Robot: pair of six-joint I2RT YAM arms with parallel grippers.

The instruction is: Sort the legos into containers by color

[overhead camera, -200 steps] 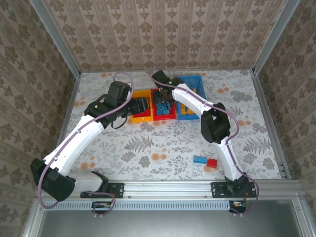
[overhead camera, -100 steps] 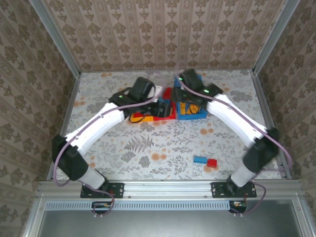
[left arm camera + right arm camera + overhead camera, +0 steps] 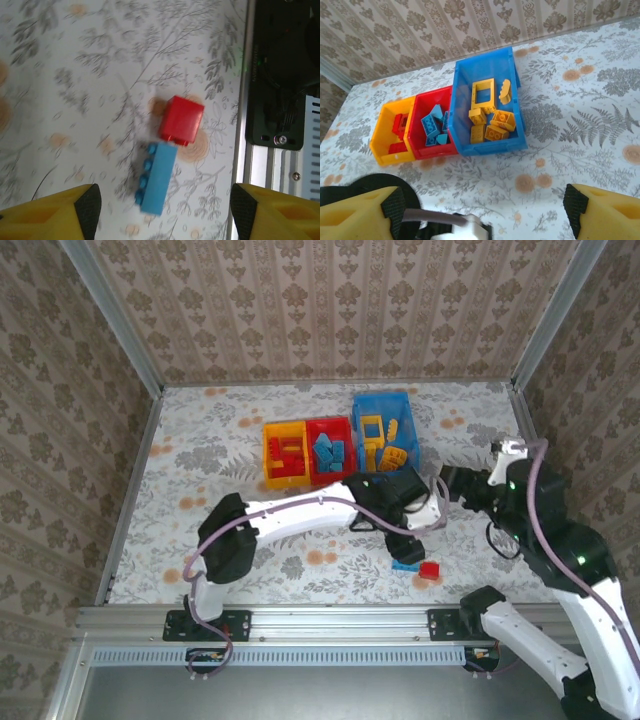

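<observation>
Trouble may come from the small red plastic brick point(image 3: 181, 120) and long blue studded brick point(image 3: 157, 177) touching near the table's point(image 3: 75, 75) near edge: the left gripper point(image 3: 165, 200), spread wide above them, could catch both or knock one aside.

No legible text, labels or numbers anywhere. Yellow bin point(image 3: 266, 455), red bin point(image 3: 330, 481) and blue bin point(image 3: 414, 440): plain walls. Red brick point(image 3: 181, 120) and blue brick point(image 3: 157, 177): unmarked. Black mount point(image 3: 280, 75) at 3 o'clock in left wrist view: too blurred to read.
</observation>
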